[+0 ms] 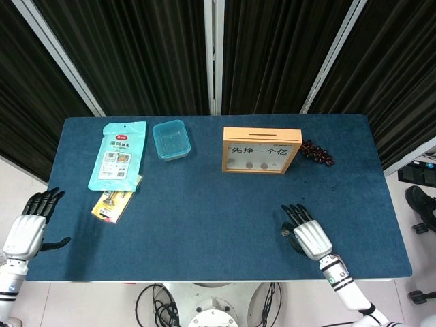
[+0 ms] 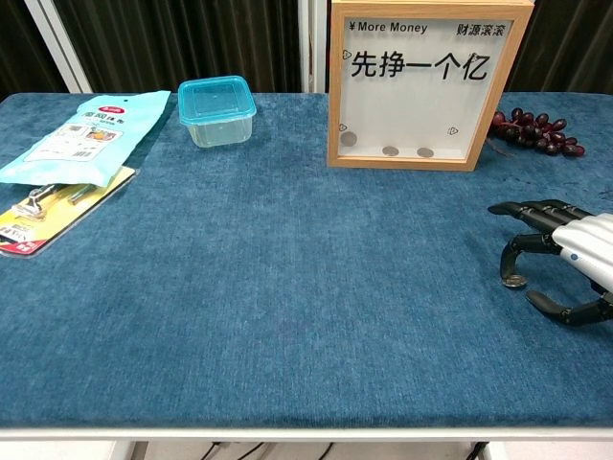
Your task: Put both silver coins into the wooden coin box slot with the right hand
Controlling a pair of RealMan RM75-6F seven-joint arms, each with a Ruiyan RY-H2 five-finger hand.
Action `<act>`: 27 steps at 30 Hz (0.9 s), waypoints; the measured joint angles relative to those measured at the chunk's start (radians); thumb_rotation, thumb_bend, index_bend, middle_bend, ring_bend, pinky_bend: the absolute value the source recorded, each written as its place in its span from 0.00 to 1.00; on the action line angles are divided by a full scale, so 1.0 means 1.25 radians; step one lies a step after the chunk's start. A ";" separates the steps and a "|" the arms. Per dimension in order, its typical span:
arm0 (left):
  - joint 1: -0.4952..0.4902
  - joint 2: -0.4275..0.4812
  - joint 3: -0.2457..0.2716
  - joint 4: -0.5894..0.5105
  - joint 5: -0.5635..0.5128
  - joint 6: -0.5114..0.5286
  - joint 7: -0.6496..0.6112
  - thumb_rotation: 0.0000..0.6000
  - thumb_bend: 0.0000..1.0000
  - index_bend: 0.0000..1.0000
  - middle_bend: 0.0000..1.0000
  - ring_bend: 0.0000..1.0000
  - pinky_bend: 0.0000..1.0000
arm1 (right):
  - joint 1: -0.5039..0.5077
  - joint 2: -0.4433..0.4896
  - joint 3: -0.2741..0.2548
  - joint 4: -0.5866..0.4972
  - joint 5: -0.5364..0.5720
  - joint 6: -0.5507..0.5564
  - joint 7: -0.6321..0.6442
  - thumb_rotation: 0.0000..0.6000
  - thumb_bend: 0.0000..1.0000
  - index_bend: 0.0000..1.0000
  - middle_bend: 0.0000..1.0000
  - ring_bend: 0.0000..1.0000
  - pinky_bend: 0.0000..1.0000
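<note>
The wooden coin box (image 1: 262, 150) (image 2: 431, 81) stands upright at the back centre-right, its slot (image 1: 262, 135) in the top edge and three coins lying behind its window. One silver coin (image 2: 515, 282) lies on the blue cloth in front of the box, to the right. My right hand (image 1: 308, 235) (image 2: 565, 259) hovers palm down over it, with one fingertip (image 2: 508, 276) curled down onto the coin and the thumb apart from it. In the head view the coin is partly covered. My left hand (image 1: 30, 221) hangs with fingers spread beyond the table's left edge, holding nothing.
A blue plastic tub (image 1: 170, 139) (image 2: 217, 110) sits left of the box. A teal packet (image 1: 118, 155) (image 2: 81, 134) and a yellow packet (image 1: 112, 204) (image 2: 43, 206) lie at the left. Dark grapes (image 1: 317, 152) (image 2: 533, 131) lie right of the box.
</note>
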 measured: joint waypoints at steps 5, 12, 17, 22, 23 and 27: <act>-0.001 -0.001 0.000 0.003 0.001 0.000 -0.004 1.00 0.05 0.00 0.00 0.00 0.00 | 0.000 -0.003 0.002 0.004 0.002 0.000 -0.003 1.00 0.30 0.49 0.05 0.00 0.00; -0.001 -0.003 0.001 0.009 0.003 0.003 -0.013 1.00 0.05 0.00 0.00 0.00 0.00 | 0.000 -0.006 0.005 0.008 0.002 0.003 -0.007 1.00 0.30 0.52 0.05 0.00 0.00; -0.002 -0.003 0.001 0.014 0.005 0.003 -0.018 1.00 0.05 0.00 0.00 0.00 0.00 | 0.001 -0.008 0.006 0.012 0.003 0.004 -0.010 1.00 0.31 0.53 0.05 0.00 0.00; -0.002 -0.005 0.001 0.018 0.005 0.003 -0.023 1.00 0.05 0.00 0.00 0.00 0.00 | 0.002 -0.010 0.008 0.016 0.003 0.006 -0.012 1.00 0.31 0.53 0.05 0.00 0.00; -0.002 -0.005 0.001 0.018 0.005 0.004 -0.023 1.00 0.05 0.00 0.00 0.00 0.00 | 0.003 -0.010 0.008 0.016 0.002 0.005 -0.013 1.00 0.31 0.52 0.05 0.00 0.00; -0.001 -0.005 0.001 0.018 0.006 0.006 -0.024 1.00 0.05 0.00 0.00 0.00 0.00 | 0.004 -0.009 0.007 0.016 0.002 0.003 -0.013 1.00 0.31 0.46 0.05 0.00 0.00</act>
